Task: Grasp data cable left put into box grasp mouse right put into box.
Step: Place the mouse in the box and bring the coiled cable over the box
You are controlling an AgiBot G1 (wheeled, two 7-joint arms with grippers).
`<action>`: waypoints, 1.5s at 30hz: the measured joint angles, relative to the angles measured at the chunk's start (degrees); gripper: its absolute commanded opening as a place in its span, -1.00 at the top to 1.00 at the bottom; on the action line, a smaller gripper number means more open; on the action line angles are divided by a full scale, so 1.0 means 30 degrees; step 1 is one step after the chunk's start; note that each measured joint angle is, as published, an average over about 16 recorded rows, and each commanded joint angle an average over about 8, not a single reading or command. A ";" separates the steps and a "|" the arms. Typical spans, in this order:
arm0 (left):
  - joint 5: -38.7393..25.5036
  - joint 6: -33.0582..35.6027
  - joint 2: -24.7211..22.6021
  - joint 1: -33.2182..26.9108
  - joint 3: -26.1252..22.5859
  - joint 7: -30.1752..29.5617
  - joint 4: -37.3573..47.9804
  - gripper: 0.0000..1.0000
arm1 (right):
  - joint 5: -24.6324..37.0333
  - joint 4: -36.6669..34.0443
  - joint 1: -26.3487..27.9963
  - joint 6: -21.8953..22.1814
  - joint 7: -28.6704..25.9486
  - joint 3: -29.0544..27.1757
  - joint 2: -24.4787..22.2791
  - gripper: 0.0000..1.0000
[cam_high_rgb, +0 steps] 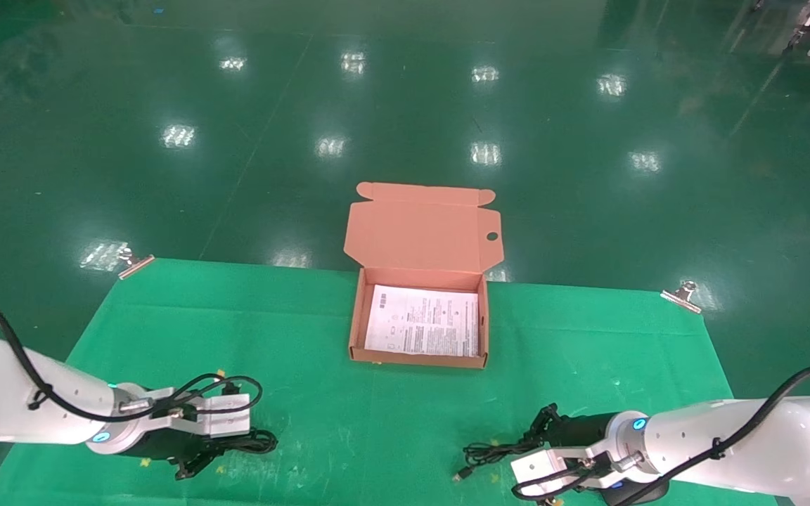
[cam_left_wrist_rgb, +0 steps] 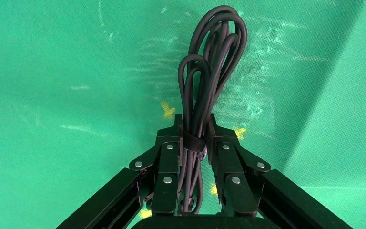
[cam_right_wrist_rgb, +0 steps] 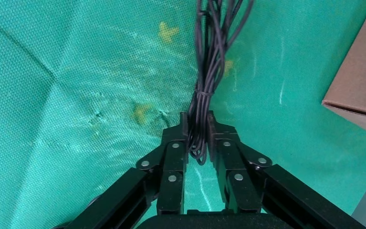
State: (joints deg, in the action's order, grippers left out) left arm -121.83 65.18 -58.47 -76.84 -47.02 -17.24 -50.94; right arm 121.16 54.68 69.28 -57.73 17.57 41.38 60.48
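i am pinching the data cable point(cam_left_wrist_rgb: 205, 100) bundle with the left gripper point(cam_left_wrist_rgb: 194, 138), down on the cloth left of and nearer than the box point(cam_high_rgb: 356, 320). the right gripper point(cam_right_wrist_rgb: 198, 131) is pinching the mouse point(cam_high_rgb: 577, 427) cord right of the box; i am advising a straight lift clearing the box wall.

A white printed paper sheet point(cam_high_rgb: 422, 321) lies flat inside the shallow salmon-orange cardboard box point(cam_high_rgb: 356, 320) at the far edge of the bench. It carries dense lines of black print and small diagrams, all too small to read. No other lettering shows.
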 measured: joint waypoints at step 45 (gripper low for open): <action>-0.4603 -0.2046 -0.1202 -0.3562 0.1302 -0.4265 -0.6995 1.00 | -0.2668 0.2591 0.6405 0.2398 0.0524 -0.3234 0.0357 1.00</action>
State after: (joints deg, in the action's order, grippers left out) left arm -135.64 59.04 -62.08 -87.53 -43.11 -30.04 -71.93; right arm 113.15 62.45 88.49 -50.54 19.14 31.67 61.55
